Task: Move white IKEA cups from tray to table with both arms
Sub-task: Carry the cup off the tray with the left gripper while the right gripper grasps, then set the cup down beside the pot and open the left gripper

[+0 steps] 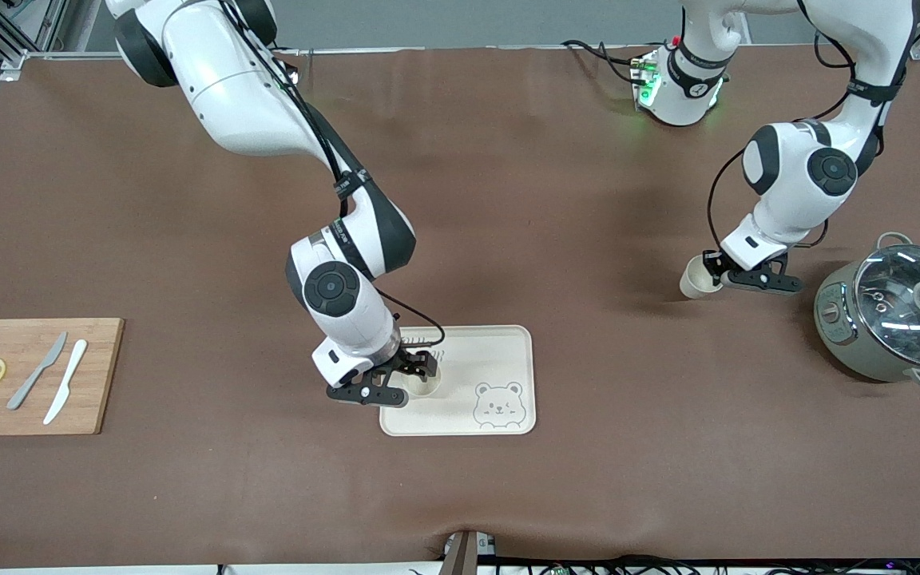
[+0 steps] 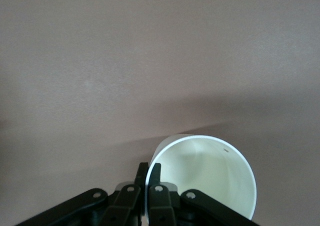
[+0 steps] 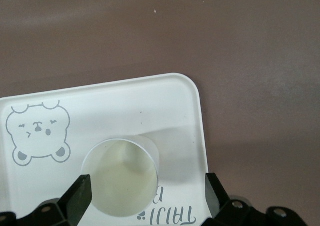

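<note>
One white cup [image 1: 426,386] stands upright on the cream bear tray [image 1: 492,351], at the tray's end toward the right arm. My right gripper [image 1: 416,374] is low over it and open. In the right wrist view its fingers [image 3: 80,193] stand wide on either side of the cup [image 3: 120,178] on the tray [image 3: 125,105]. My left gripper [image 1: 719,273] is shut on the rim of the second white cup [image 1: 698,279] and holds it upright over the bare table beside the pot. The left wrist view shows the fingers [image 2: 155,173] pinching the cup's wall [image 2: 210,178].
A grey cooking pot with a glass lid [image 1: 899,315] stands at the left arm's end of the table. A wooden board [image 1: 33,375] with two lemon slices and two knives lies at the right arm's end. A brown mat covers the table.
</note>
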Robot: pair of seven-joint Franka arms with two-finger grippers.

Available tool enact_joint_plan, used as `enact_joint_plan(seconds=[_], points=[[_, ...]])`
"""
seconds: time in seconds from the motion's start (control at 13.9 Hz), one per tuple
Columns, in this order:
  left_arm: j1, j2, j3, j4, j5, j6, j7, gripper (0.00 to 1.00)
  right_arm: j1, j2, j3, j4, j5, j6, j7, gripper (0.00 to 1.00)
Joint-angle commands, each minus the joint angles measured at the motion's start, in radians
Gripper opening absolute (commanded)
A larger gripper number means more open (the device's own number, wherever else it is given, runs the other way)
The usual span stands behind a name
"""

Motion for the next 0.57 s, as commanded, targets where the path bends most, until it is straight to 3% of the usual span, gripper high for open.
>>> enact_joint_plan(seconds=[0.0,0.36,0.43,0.5], points=[[-0.007,0.052,-0.019,0.042,-0.051,0.008,0.018,0.00,0.007,0.011,-0.008,0.027,-0.018,-0.023,-0.029,1.00],[-0.007,0.069,-0.021,0.044,-0.051,0.026,0.021,0.00,0.006,0.013,-0.008,0.021,-0.036,-0.042,-0.090,1.00],[-0.008,0.075,-0.022,0.057,-0.051,0.026,0.052,0.68,0.007,0.014,-0.008,0.020,-0.036,-0.040,-0.100,1.00],[-0.007,0.078,-0.028,0.061,-0.054,0.026,0.066,1.00,0.007,0.016,-0.008,0.020,-0.038,-0.037,-0.101,1.00]])
